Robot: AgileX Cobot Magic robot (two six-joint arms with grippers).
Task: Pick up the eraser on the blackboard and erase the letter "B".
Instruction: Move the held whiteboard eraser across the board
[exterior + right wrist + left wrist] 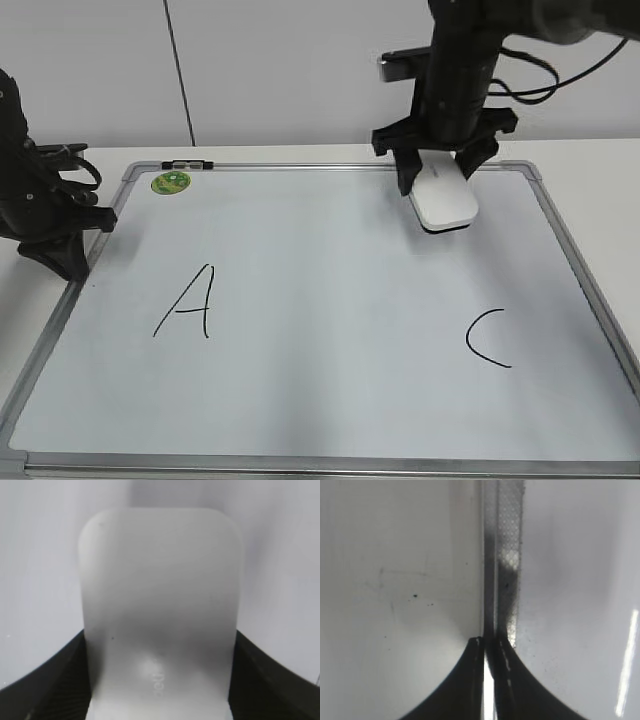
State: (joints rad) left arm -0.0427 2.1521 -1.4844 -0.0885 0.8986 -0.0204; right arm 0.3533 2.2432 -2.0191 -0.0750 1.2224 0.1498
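The blackboard (330,270) is a white dry-erase board with a silver frame, lying flat on the table. The eraser (445,200), a flat white block, is at the board's upper right, and I cannot tell whether it touches the surface. My right gripper (438,178) is shut on its sides from above. In the right wrist view the eraser (160,580) fills the space between the dark fingers (160,645). No letter "B" shows in any view. My left gripper (70,265) is shut and empty at the board's left edge, its fingertips (490,640) over the frame strip (507,555).
A large black "A" (185,303) is on the board's left half and a "C" (487,338) on the right. A round green magnet (171,182) and a small black clip (187,164) sit at the top left corner. A white wall stands behind.
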